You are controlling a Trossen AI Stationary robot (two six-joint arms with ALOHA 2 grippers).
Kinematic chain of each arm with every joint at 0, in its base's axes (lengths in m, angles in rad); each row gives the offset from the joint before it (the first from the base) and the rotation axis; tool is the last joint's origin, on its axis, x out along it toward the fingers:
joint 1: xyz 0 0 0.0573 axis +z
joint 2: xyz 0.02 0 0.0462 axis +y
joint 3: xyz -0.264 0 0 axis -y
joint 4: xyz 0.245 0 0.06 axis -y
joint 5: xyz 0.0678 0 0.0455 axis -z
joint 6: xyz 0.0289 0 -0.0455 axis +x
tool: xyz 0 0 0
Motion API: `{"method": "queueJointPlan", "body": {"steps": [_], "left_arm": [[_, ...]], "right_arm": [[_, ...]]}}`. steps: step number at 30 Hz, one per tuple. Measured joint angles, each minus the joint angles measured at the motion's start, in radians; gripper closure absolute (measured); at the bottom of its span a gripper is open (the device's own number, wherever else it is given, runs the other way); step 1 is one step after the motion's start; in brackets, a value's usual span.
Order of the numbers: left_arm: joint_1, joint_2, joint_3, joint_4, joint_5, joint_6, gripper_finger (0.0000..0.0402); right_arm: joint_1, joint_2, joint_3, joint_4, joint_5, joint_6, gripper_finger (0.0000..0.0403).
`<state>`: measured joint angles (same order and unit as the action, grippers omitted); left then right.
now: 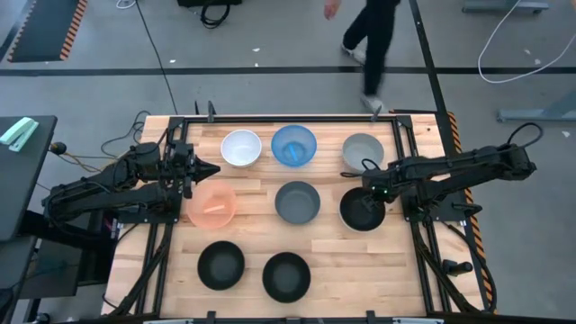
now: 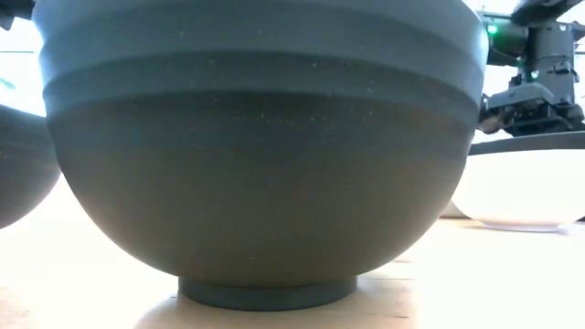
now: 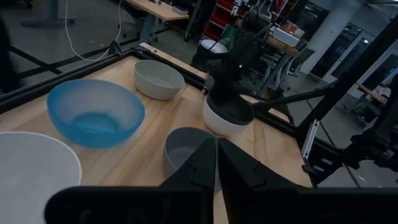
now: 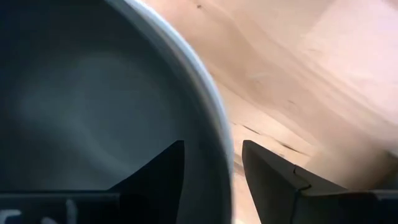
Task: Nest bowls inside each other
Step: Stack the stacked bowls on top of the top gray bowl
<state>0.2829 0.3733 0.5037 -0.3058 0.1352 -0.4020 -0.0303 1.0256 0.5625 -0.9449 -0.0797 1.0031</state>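
Straddling rim of black-lined white bowl (image 4: 93, 99), right gripper (image 4: 213, 180) is holding jaws apart, one finger inside, one outside; bowl is sitting upright, mouth up, at table's (image 1: 342, 261) right side beside dark grey bowl (image 1: 297, 202). Left gripper (image 1: 205, 168) is hovering above pink-orange bowl (image 1: 212, 205), jaws together

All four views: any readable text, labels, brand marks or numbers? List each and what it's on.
None readable.
Right wrist view: faint pale marks on the right gripper's own body at the picture's bottom edge, too cut off and blurred to read.
Left wrist view: shelves in the room behind hold coloured items, too small to read.
The bowls, such as the blue bowl, show no print.
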Motion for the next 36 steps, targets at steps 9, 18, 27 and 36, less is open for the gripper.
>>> {"method": "queueJointPlan", "body": {"steps": [9, 18, 27, 36], "left_arm": [[0.000, 0.000, 0.000, 0.000, 0.000, -0.006, 0.0390], [0.000, 0.000, 0.000, 0.001, 0.000, -0.006, 0.0379], [0.000, 0.000, 0.000, 0.001, 0.000, -0.006, 0.0390], [0.000, 0.000, 0.000, 0.002, -0.002, -0.005, 0.0378]], "right_arm": [[0.000, 0.000, -0.031, 0.066, 0.007, 0.027, 0.0271], [0.000, 0.000, -0.031, 0.102, 0.046, 0.034, 0.0376], [0.000, 0.001, 0.011, 0.100, 0.087, 0.033, 0.0375], [-0.023, 0.001, 0.265, -0.184, 0.201, -0.062, 0.0375]]}}
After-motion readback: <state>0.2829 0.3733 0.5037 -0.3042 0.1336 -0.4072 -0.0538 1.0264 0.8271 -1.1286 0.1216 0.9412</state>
